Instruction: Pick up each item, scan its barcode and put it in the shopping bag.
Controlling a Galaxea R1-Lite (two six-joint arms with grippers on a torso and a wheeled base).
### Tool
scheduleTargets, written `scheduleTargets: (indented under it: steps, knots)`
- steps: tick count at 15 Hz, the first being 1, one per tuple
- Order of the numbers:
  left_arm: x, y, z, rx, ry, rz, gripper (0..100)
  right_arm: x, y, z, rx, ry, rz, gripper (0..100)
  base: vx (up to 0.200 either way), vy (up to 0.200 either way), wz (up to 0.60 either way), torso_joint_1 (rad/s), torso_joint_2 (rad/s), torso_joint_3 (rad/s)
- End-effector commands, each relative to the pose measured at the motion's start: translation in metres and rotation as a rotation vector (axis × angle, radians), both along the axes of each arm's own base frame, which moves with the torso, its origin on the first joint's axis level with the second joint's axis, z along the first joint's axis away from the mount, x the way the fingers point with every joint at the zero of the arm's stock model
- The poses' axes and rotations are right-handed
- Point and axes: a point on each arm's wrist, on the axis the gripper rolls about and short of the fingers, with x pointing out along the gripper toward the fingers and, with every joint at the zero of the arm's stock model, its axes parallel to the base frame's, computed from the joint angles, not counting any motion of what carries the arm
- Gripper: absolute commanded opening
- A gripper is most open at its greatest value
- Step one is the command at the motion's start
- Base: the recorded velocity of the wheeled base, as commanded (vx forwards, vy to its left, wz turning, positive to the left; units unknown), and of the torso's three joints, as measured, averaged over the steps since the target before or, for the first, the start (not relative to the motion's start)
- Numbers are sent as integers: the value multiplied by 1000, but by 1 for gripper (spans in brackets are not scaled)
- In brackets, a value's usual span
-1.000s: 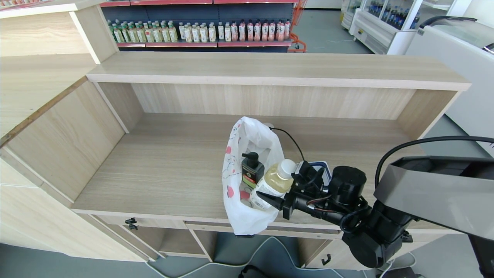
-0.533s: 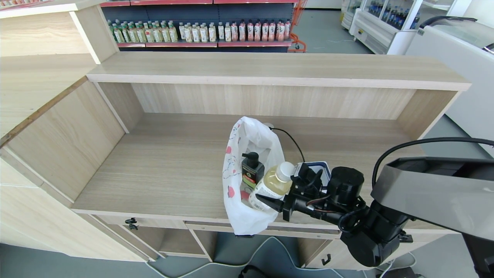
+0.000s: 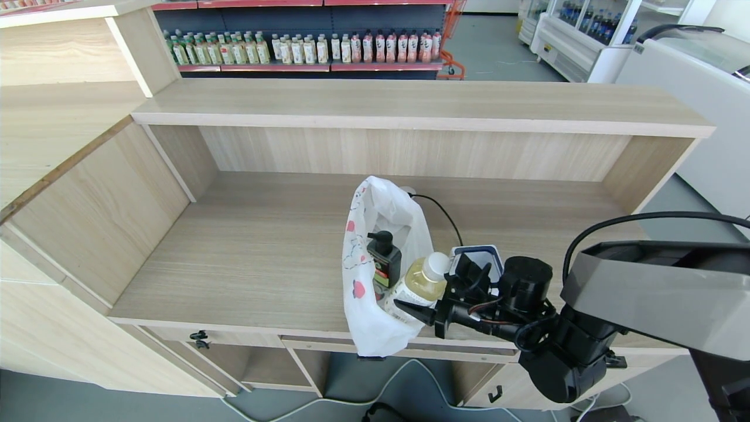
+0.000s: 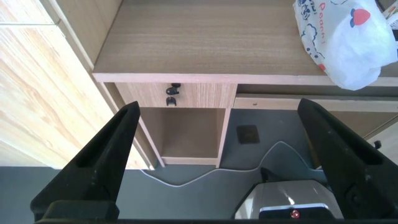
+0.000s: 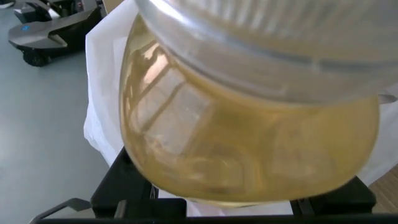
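My right jaws pinch the tilted yellow drink bottle (image 3: 423, 275), its base inside the shopping bag (image 3: 375, 211) beside a black pump bottle (image 3: 384, 261) on the desk (image 3: 263, 252); my left jaws hang spread higher than its front edge.

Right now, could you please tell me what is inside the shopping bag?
A black pump bottle stands inside the shopping bag, and the yellow drink bottle held by the right gripper dips into its mouth. The bag's wall hides anything lower down.
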Motion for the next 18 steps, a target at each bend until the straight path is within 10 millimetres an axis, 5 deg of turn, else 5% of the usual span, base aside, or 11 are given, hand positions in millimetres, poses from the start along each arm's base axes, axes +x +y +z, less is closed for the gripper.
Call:
scheduleTargets:
  steps: [1, 3, 4, 10, 18]
  knots:
    - [0, 0, 0, 0, 0, 0, 100, 1, 0, -2, 0, 0, 6, 0, 0, 0, 0, 0, 0, 0]
    - [0, 0, 0, 0, 0, 0, 100, 3, 1, 0, 4, -8, 7, 0, 0, 0, 0, 0, 0, 0]
    - [0, 0, 0, 0, 0, 0, 100, 3, 1, 0, 4, -8, 6, 100, 0, 0, 0, 0, 0, 0]
    - [0, 0, 0, 0, 0, 1, 100, 2, 1, 6, 12, -23, 12, 100, 0, 0, 0, 0, 0, 0]
    - [0, 0, 0, 0, 0, 0, 100, -31, -17, 73, 110, -48, 11, 100, 0, 0, 0, 0, 0, 0]
